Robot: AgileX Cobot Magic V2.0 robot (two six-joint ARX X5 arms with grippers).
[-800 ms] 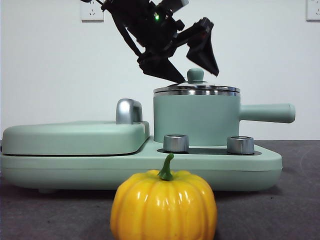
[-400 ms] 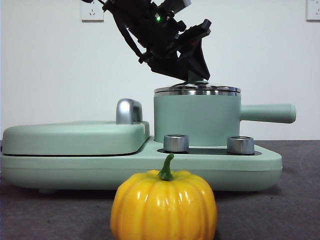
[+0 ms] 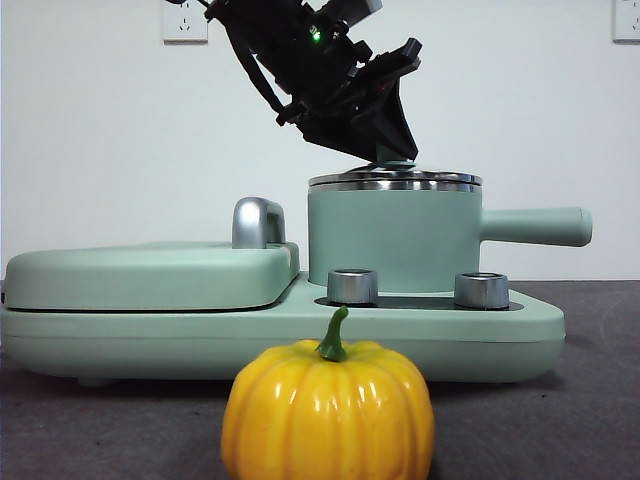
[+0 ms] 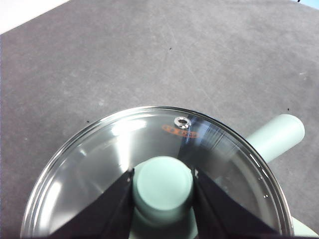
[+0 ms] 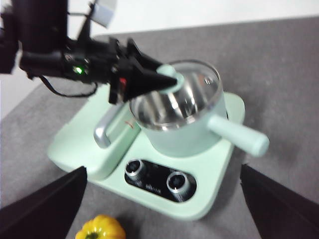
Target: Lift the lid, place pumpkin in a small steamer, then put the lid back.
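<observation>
The lid (image 3: 395, 181) sits flat on the small steamer (image 3: 390, 235), a mint-green pot whose long handle (image 3: 535, 226) points right. My left gripper (image 3: 393, 155) comes down from the upper left and is shut on the lid's knob (image 4: 162, 184). In the left wrist view a black jaw presses each side of the knob above the clear glass (image 4: 99, 164). The pumpkin (image 3: 328, 410) stands on the grey table in front of the appliance, also visible as the pumpkin (image 5: 99, 228). My right gripper (image 5: 164, 201) hovers high above the scene, open and empty, looking down on the steamer (image 5: 184, 134).
The steamer stands on a mint-green appliance base (image 3: 520, 335) with two steel dials (image 3: 352, 286) (image 3: 481, 290). A wide flat griddle cover (image 3: 150, 275) with a chrome handle (image 3: 257, 222) fills its left half. A white wall lies behind.
The left gripper's jaws, spread around the lid's knob a second ago, have closed onto it. Lid, steamer and pumpkin have not moved.
</observation>
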